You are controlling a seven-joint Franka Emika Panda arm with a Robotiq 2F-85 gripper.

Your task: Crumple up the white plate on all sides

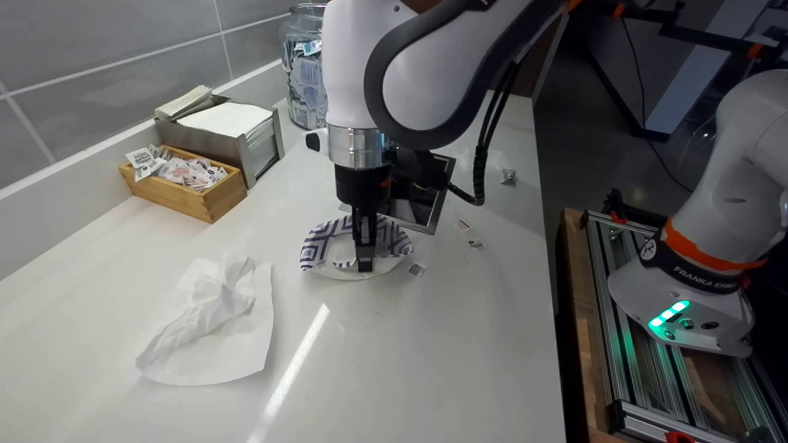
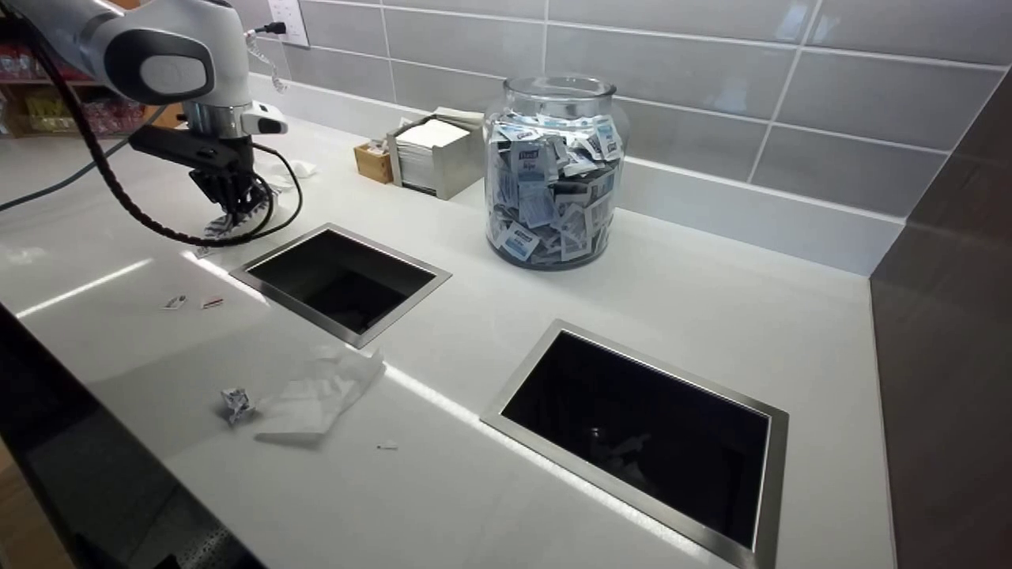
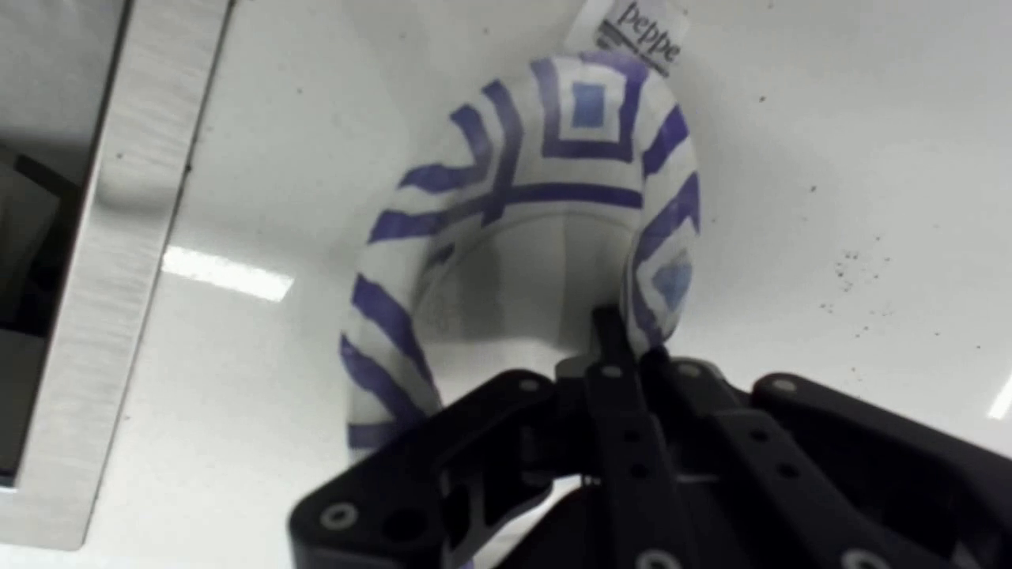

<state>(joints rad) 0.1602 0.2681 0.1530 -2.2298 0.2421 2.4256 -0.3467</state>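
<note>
The white paper plate [image 1: 319, 246] has a purple zigzag pattern and lies on the counter under the arm. In the wrist view the plate [image 3: 589, 170] has its side edges folded up and inward. My gripper [image 1: 365, 264] points down at its near edge. In the wrist view the gripper [image 3: 632, 340] is shut on the right side of the rim, which is pinched and bent between the fingers. The lower part of the plate is hidden behind the gripper there. In an exterior view the plate [image 2: 225, 227] is partly hidden by the gripper and cables.
A crumpled white napkin [image 1: 215, 314] lies in front. A wooden packet box [image 1: 184, 184], a napkin holder [image 1: 265, 147] and a glass jar [image 2: 553, 174] stand along the wall. Two metal-rimmed openings [image 2: 439, 276] [image 2: 779, 474] are set into the counter. Small packets [image 1: 417, 269] lie beside the plate.
</note>
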